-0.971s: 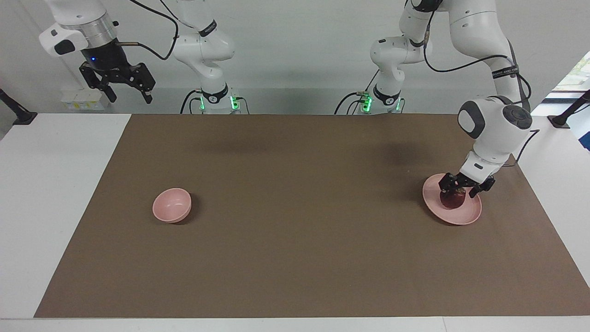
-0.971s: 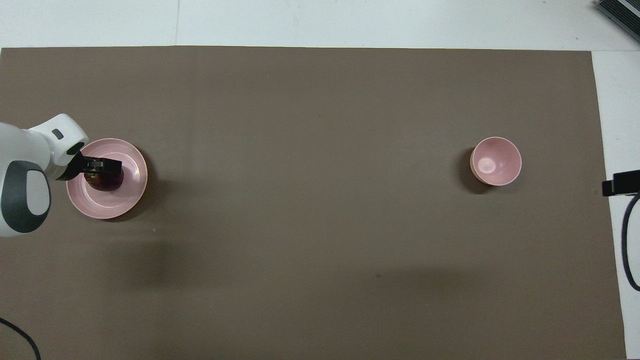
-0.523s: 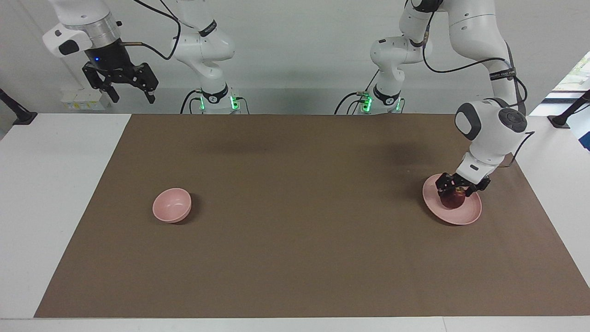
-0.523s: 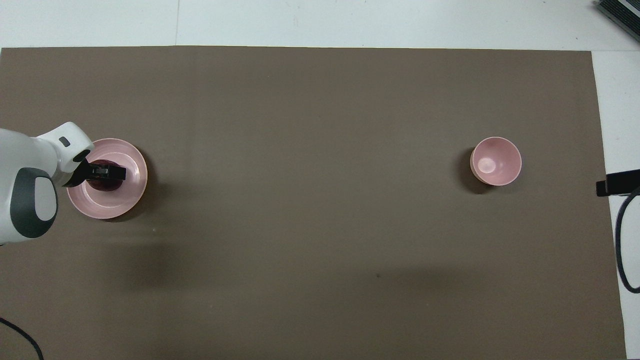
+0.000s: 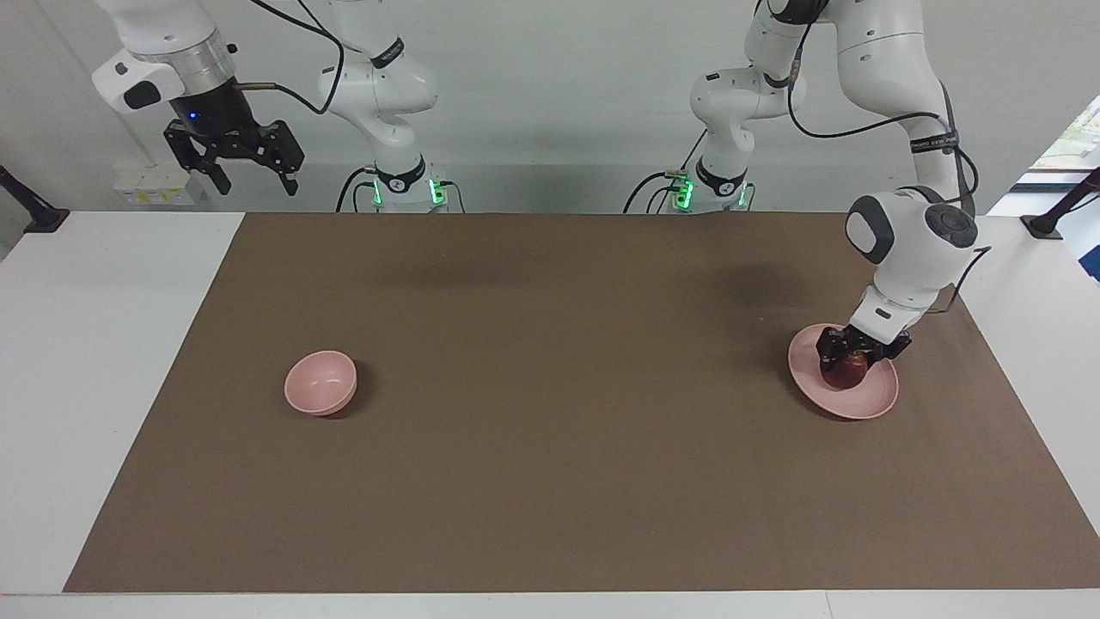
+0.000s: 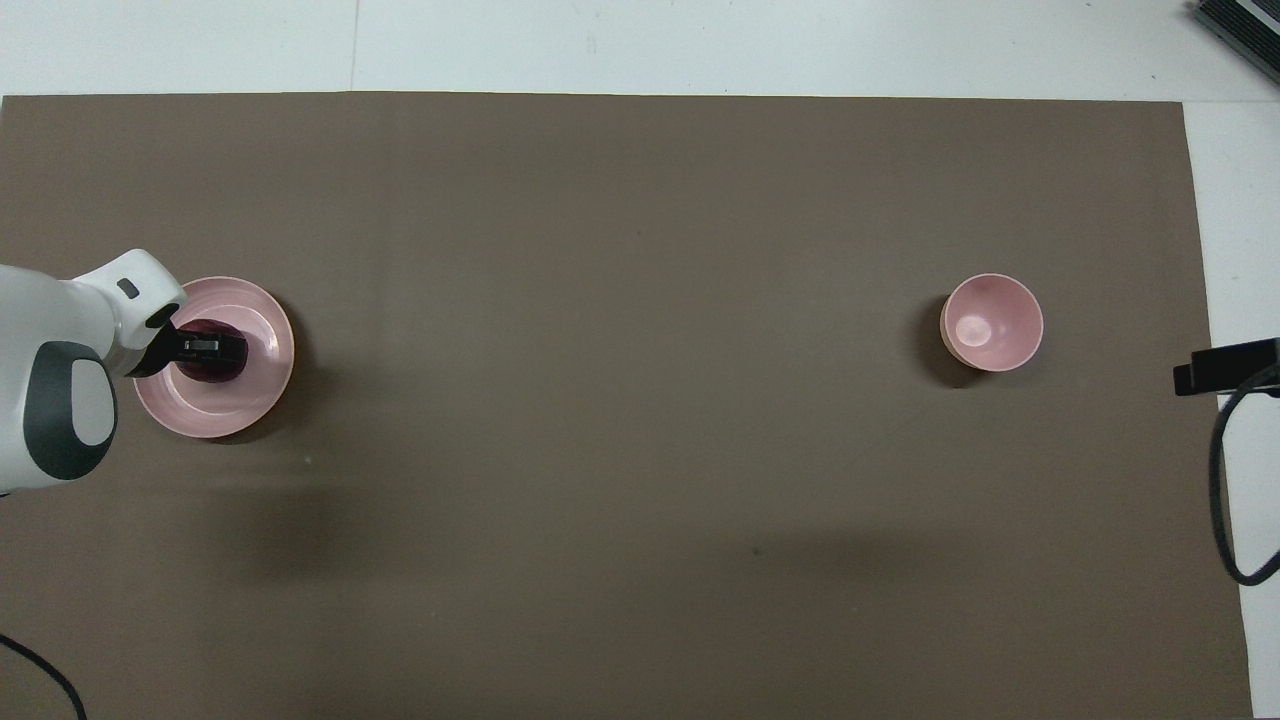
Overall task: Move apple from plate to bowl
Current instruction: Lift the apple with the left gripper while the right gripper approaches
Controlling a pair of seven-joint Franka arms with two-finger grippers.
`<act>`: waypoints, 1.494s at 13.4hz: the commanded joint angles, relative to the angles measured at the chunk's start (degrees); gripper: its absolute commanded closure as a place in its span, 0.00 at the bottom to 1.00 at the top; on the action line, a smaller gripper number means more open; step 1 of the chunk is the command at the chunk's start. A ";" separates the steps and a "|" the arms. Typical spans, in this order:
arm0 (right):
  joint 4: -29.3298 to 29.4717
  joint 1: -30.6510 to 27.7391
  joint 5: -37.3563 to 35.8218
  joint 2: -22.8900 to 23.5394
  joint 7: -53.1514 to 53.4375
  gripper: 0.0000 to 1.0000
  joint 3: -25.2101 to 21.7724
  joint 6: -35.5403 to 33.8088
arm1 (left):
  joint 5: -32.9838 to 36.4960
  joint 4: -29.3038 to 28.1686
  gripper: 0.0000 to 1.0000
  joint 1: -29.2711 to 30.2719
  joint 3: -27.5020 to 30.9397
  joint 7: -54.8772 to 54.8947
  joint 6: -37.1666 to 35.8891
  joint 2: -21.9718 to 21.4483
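The dark red apple (image 5: 846, 370) sits on the pale pink plate (image 5: 868, 400) at the left arm's end of the table. My left gripper (image 5: 855, 354) is down over the apple, its black hand straddling the top. In the overhead view the left gripper (image 6: 205, 347) covers most of the apple (image 6: 215, 368) on the plate (image 6: 262, 330). The small pale pink bowl (image 5: 320, 383) stands empty at the right arm's end and also shows in the overhead view (image 6: 991, 322). My right gripper (image 5: 253, 182) is open and empty, and waits high above the table's edge by its base.
A brown mat (image 5: 550, 413) covers most of the white table. A black cable (image 6: 1225, 500) hangs from the right arm at that end of the table.
My left gripper has come down lower around the apple, which stays on the plate. My right gripper has drifted slightly toward the table's middle.
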 commanded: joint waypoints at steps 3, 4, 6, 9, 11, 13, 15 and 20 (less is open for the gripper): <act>-1.13 0.93 1.41 0.23 0.84 0.00 0.22 2.06 | -0.76 14.41 1.00 -3.08 -0.58 -0.17 -18.02 0.33; -1.13 1.01 1.41 0.23 0.75 0.00 0.22 2.06 | -1.73 16.44 1.00 -3.71 -0.58 -0.26 -20.14 0.33; -2.01 1.02 1.41 0.14 0.84 0.00 0.14 2.14 | -2.26 18.65 1.00 -5.28 -0.67 -0.35 -21.74 -0.20; -5.69 0.93 0.70 -0.20 1.01 0.00 0.22 7.50 | -2.18 23.12 1.00 -8.54 -0.67 -5.68 -27.17 -0.73; -5.88 1.10 1.31 -0.29 0.32 0.00 0.40 6.20 | -2.26 23.75 1.00 -12.04 -0.67 -13.22 -28.60 -1.34; -6.05 2.77 1.76 0.05 0.75 0.00 1.10 3.55 | -3.13 23.84 1.00 -15.91 -0.93 -22.01 -28.43 -1.43; -7.19 3.82 3.07 0.93 3.63 0.00 1.10 4.16 | -4.99 23.67 1.00 -20.82 -0.76 -29.76 -28.78 -1.78; -11.40 6.02 10.80 2.78 16.89 0.00 1.19 9.42 | -15.16 23.58 1.00 -25.42 -1.46 -42.70 -28.78 -2.22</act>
